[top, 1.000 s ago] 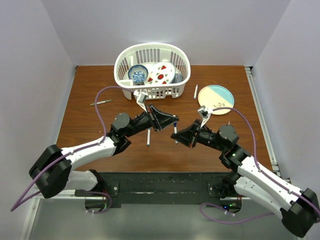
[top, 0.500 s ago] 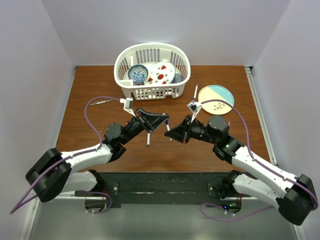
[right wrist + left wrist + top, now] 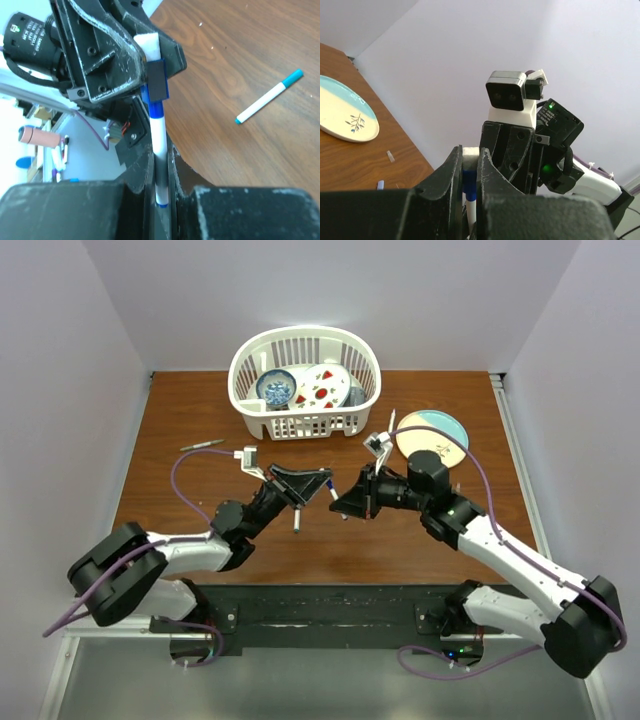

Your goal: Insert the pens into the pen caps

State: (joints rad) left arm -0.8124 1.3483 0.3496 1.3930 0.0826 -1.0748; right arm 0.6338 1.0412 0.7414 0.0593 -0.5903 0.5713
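Wood, brown and grained, makes the table (image 3: 180,510), shut in by pale lilac walls. A teal-tipped pen (image 3: 296,515) lies loose near the middle. A grey pen (image 3: 202,445) lies at ten o'clock and a short white pen (image 3: 391,423) at one o'clock, beside a teal-and-cream plate (image 3: 442,426). At twelve o'clock stands a white slotted basket (image 3: 300,426) holding a blue bowl (image 3: 275,387) and a red-patterned dish (image 3: 322,388). Both arms reach in over the centre, raised off the wood, wrists turned nose to nose. The right gripper (image 3: 160,167) is pinched tight on the barrel of a white pen (image 3: 159,142). The left gripper (image 3: 469,152) is clamped just as narrowly on a blue cap (image 3: 149,95), which sits at that pen's far end.
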